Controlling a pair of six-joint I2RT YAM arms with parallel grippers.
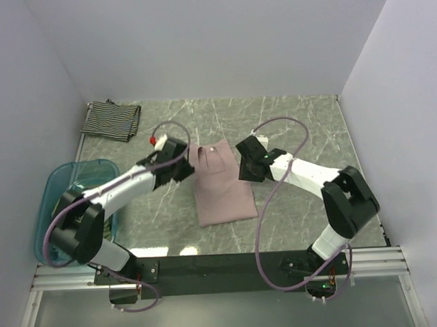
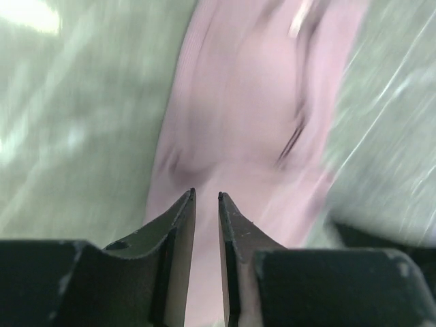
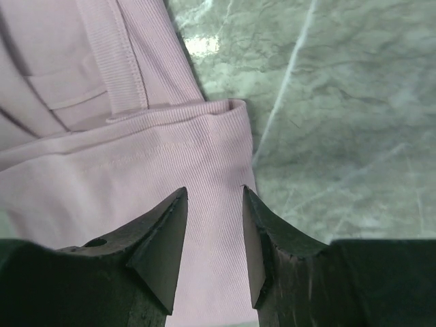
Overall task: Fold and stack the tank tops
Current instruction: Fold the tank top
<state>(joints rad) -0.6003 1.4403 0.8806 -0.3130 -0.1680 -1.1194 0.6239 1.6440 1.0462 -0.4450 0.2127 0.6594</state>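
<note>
The mauve-pink tank top [image 1: 221, 186] lies flat in the middle of the table, folded lengthwise, straps at the far end. My left gripper [image 1: 190, 166] hovers at its upper left edge. In the blurred left wrist view the gripper [image 2: 206, 195] has its jaws a narrow gap apart, with pink cloth [image 2: 252, 116] and grey marble showing beyond them. My right gripper [image 1: 242, 167] is at the top's upper right edge. In the right wrist view it [image 3: 214, 189] is open and empty above the ribbed pink cloth [image 3: 136, 177]. The striped tank top [image 1: 111, 120] lies folded at the back left. The olive-green one is in the tub, partly hidden by my left arm.
A translucent blue tub [image 1: 58, 201] stands at the left edge, beside the left arm. White walls close in the left, back and right sides. Grey marble tabletop [image 1: 310, 124] shows around the pink top.
</note>
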